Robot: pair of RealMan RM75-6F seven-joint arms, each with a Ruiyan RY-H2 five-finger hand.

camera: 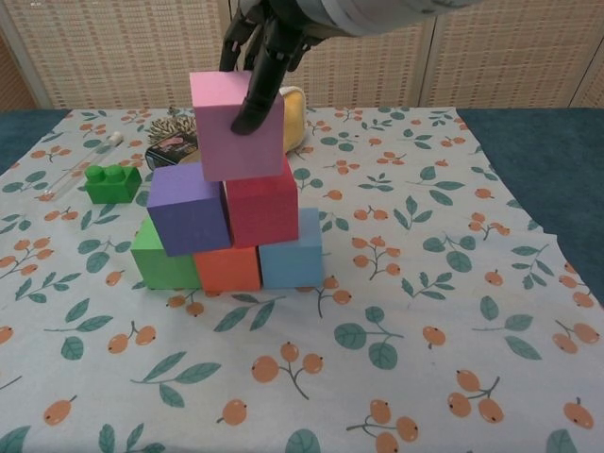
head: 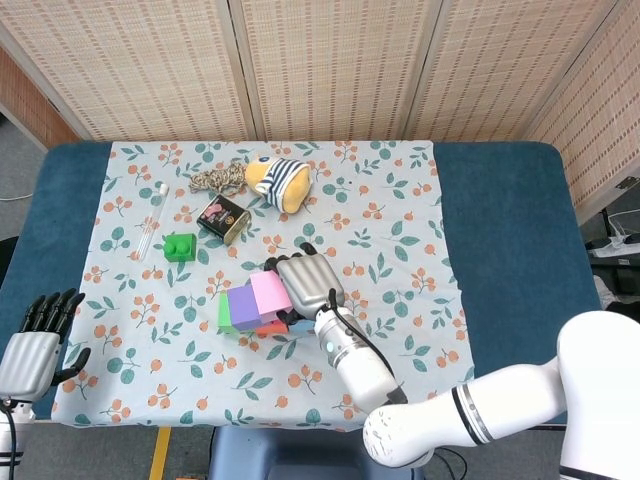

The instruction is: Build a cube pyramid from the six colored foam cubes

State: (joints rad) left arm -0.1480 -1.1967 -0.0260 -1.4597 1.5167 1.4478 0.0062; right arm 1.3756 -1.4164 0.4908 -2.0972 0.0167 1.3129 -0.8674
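Note:
A green (camera: 160,260), an orange (camera: 229,269) and a blue cube (camera: 291,260) stand in a row on the floral cloth. On top of them sit a purple cube (camera: 187,208) and a red cube (camera: 264,203). My right hand (camera: 269,38) grips a pink cube (camera: 236,125) from above, low over the seam between purple and red, not yet touching them. In the head view the right hand (head: 305,283) holds the pink cube (head: 270,291) over the stack and hides the red one. My left hand (head: 35,345) is at the table's near left corner, fingers apart and holding nothing.
A green toy brick (camera: 111,182) lies left of the stack. Behind it are a small dark box (head: 223,219), a striped yellow plush toy (head: 279,180), a coil of chain (head: 215,180) and a thin clear tube (head: 152,222). The cloth (camera: 425,283) covers the table's middle.

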